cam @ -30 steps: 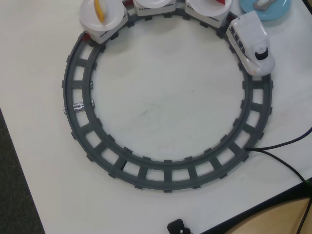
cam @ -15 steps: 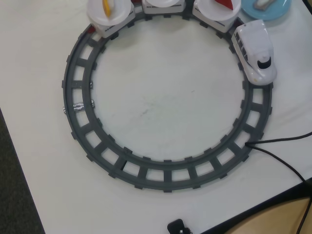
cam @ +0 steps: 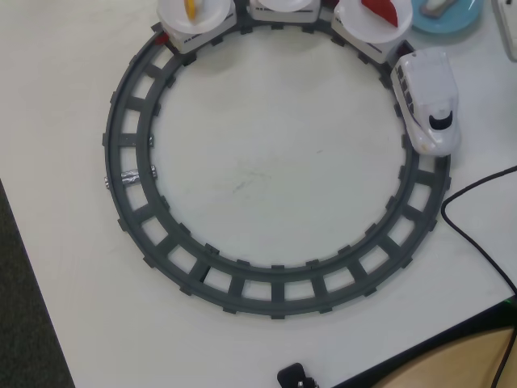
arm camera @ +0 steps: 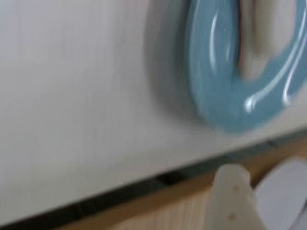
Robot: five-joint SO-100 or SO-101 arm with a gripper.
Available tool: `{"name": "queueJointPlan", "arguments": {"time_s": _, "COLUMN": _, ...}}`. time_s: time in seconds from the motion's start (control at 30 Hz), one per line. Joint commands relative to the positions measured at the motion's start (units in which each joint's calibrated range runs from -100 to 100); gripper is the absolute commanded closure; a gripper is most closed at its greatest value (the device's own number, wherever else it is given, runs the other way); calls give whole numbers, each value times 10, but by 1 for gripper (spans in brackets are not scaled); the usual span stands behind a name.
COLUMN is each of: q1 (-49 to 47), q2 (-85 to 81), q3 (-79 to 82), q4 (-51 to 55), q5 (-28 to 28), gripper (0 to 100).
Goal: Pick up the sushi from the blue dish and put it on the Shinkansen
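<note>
Wrist view: of my gripper [arm camera: 236, 173] only one finger [arm camera: 231, 197] shows. It is pale off-white, with small holes along its face, and rises from the lower edge right of centre, tip upward. No opposing finger is visible, so the jaw opening cannot be determined. The picture is smeared.

Overhead view: a pale sliver [cam: 511, 31] at the upper right edge may be my arm; too little shows to confirm.

Grey ring track [cam: 129, 202] on white table [cam: 266, 170], black cable [cam: 477, 242] at right
</note>
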Motion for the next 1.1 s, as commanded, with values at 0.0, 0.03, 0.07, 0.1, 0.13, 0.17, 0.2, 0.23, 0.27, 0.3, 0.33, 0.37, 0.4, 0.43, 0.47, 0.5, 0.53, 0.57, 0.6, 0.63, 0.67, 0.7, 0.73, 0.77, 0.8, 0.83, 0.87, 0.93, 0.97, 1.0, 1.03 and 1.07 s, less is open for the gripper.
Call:
{"name": "queueJointPlan", "arguments": {"time_s": 0.0, "q1": -26, "q2": 108, "q3": -115, "q4": 12, "q5": -2, "gripper": 71}}
{"name": "queueJointPlan", "arguments": {"time_s": 0.03, "q1": -33, "q2": 135, "q3": -134, "q4": 15, "q5": -2, "gripper": 71}}
{"name": "queueJointPlan", "arguments": {"time_s": 0.07, "q1": -37, "q2": 155, "q3": -150, "q4": 19, "q5": -2, "gripper": 71}}
{"name": "queueJointPlan", "arguments": {"time_s": 0.1, "q1": -42, "q2": 173, "q3": -167, "q4": 25, "q5": -2, "gripper": 71}}
{"name": "queueJointPlan", "arguments": {"time_s": 0.13, "q1": -45, "q2": 193, "q3": -183, "q4": 32, "q5": -2, "gripper": 71}}
{"name": "queueJointPlan", "arguments": {"time_s": 0.17, "q1": -47, "q2": 209, "q3": -197, "q4": 37, "q5": -2, "gripper": 71}}
{"name": "queueJointPlan", "arguments": {"time_s": 0.2, "q1": -46, "q2": 223, "q3": -210, "q4": 38, "q5": -2, "gripper": 71}}
{"name": "queueJointPlan", "arguments": {"time_s": 0.23, "q1": -43, "q2": 239, "q3": -222, "q4": 38, "q5": -2, "gripper": 71}}
{"name": "queueJointPlan", "arguments": {"time_s": 0.27, "q1": -42, "q2": 253, "q3": -237, "q4": 39, "q5": -2, "gripper": 71}}
{"name": "queueJointPlan", "arguments": {"time_s": 0.3, "q1": -39, "q2": 268, "q3": -251, "q4": 41, "q5": -2, "gripper": 71}}
{"name": "queueJointPlan", "arguments": {"time_s": 0.33, "q1": -34, "q2": 282, "q3": -265, "q4": 43, "q5": -2, "gripper": 71}}
{"name": "queueJointPlan", "arguments": {"time_s": 0.37, "q1": -33, "q2": 296, "q3": -280, "q4": 46, "q5": -2, "gripper": 71}}
{"name": "queueJointPlan", "arguments": {"time_s": 0.4, "q1": -33, "q2": 309, "q3": -292, "q4": 47, "q5": -2, "gripper": 71}}
{"name": "queueJointPlan", "arguments": {"time_s": 0.43, "q1": -32, "q2": 322, "q3": -304, "q4": 47, "q5": -2, "gripper": 71}}
{"name": "queueJointPlan", "arguments": {"time_s": 0.47, "q1": -30, "q2": 333, "q3": -315, "q4": 47, "q5": -2, "gripper": 71}}
{"name": "queueJointPlan", "arguments": {"time_s": 0.5, "q1": -26, "q2": 343, "q3": -325, "q4": 47, "q5": -2, "gripper": 71}}
{"name": "queueJointPlan", "arguments": {"time_s": 0.53, "q1": -23, "q2": 350, "q3": -333, "q4": 47, "q5": -2, "gripper": 72}}
{"name": "queueJointPlan", "arguments": {"time_s": 0.57, "q1": -23, "q2": 355, "q3": -336, "q4": 44, "q5": -2, "gripper": 73}}
{"name": "queueJointPlan", "arguments": {"time_s": 0.6, "q1": -22, "q2": 358, "q3": -336, "q4": 41, "q5": -2, "gripper": 75}}
{"name": "queueJointPlan", "arguments": {"time_s": 0.63, "q1": -20, "q2": 362, "q3": -336, "q4": 39, "q5": -2, "gripper": 78}}
{"name": "queueJointPlan", "arguments": {"time_s": 0.67, "q1": -20, "q2": 363, "q3": -336, "q4": 39, "q5": -2, "gripper": 82}}
{"name": "queueJointPlan", "arguments": {"time_s": 0.7, "q1": -20, "q2": 363, "q3": -336, "q4": 39, "q5": -2, "gripper": 87}}
{"name": "queueJointPlan", "arguments": {"time_s": 0.73, "q1": -19, "q2": 363, "q3": -336, "q4": 39, "q5": -2, "gripper": 92}}
{"name": "queueJointPlan", "arguments": {"time_s": 0.77, "q1": -19, "q2": 362, "q3": -336, "q4": 40, "q5": -2, "gripper": 98}}
{"name": "queueJointPlan", "arguments": {"time_s": 0.8, "q1": -16, "q2": 362, "q3": -336, "q4": 41, "q5": -2, "gripper": 100}}
{"name": "queueJointPlan", "arguments": {"time_s": 0.83, "q1": -12, "q2": 361, "q3": -336, "q4": 42, "q5": -2, "gripper": 98}}
{"name": "queueJointPlan", "arguments": {"time_s": 0.87, "q1": -11, "q2": 357, "q3": -336, "q4": 42, "q5": -3, "gripper": 97}}
{"name": "queueJointPlan", "arguments": {"time_s": 0.93, "q1": -4, "q2": 333, "q3": -336, "q4": 44, "q5": -18, "gripper": 98}}
{"name": "queueJointPlan", "arguments": {"time_s": 0.97, "q1": 3, "q2": 316, "q3": -336, "q4": 46, "q5": -26, "gripper": 98}}
{"name": "queueJointPlan", "arguments": {"time_s": 1.0, "q1": 9, "q2": 297, "q3": -334, "q4": 46, "q5": -32, "gripper": 98}}
{"name": "queueJointPlan", "arguments": {"time_s": 1.03, "q1": 12, "q2": 281, "q3": -333, "q4": 46, "q5": -34, "gripper": 98}}
{"name": "queueJointPlan", "arguments": {"time_s": 1.07, "q1": 14, "q2": 268, "q3": -332, "q4": 47, "q5": -34, "gripper": 98}}
